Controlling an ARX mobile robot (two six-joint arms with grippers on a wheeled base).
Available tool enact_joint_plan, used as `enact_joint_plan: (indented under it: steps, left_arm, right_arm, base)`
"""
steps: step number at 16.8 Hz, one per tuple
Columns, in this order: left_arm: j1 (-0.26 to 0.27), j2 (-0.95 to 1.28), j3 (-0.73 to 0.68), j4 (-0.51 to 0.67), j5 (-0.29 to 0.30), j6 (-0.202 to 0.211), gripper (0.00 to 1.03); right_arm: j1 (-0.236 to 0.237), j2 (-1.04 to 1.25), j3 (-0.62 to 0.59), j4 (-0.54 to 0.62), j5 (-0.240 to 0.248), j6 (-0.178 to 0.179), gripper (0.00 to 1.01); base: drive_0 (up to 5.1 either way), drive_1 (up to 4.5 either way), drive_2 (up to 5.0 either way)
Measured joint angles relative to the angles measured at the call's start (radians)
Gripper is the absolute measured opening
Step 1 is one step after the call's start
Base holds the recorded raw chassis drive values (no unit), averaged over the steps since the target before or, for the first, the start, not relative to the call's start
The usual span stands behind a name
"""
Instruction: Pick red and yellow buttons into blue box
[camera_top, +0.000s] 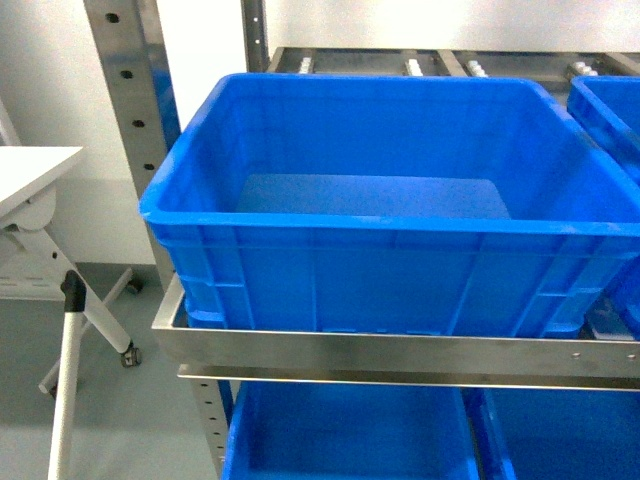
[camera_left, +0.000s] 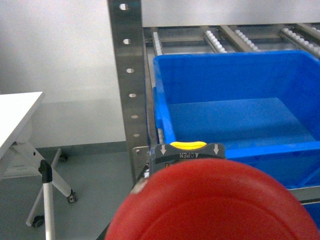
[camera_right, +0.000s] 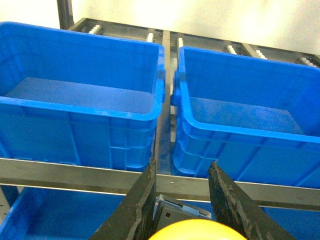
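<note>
The blue box (camera_top: 380, 250) stands empty on the steel rack shelf and fills the middle of the head view; neither gripper shows there. In the left wrist view the red button (camera_left: 215, 205) fills the bottom of the frame, with its grey base marked OPEN (camera_left: 189, 152) pointing at the box (camera_left: 230, 75). The cap hides my left gripper's fingers, which hold it. My right gripper (camera_right: 182, 165) is shut on the yellow button (camera_right: 192, 231), its dark fingers (camera_right: 145, 195) flanking the grey base. It hovers before the gap between the blue box (camera_right: 75, 55) and its neighbour.
A second blue crate (camera_right: 240, 80) sits right of the box, also at the head view's edge (camera_top: 610, 110). The steel shelf rail (camera_top: 380, 355) runs in front, with a perforated upright (camera_top: 125, 100) at left. More blue crates (camera_top: 350, 440) sit below. A white folding table (camera_top: 30, 165) stands at the far left.
</note>
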Motion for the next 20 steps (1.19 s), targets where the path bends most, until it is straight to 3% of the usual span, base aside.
enact_joint_plan:
  steps: [20]
  left_arm:
    - [0.0,0.0,0.0,0.0,0.0,0.0,0.25]
  right_arm:
    - [0.0,0.0,0.0,0.0,0.0,0.0,0.29]
  base:
    - [5.0,-2.42,-2.4]
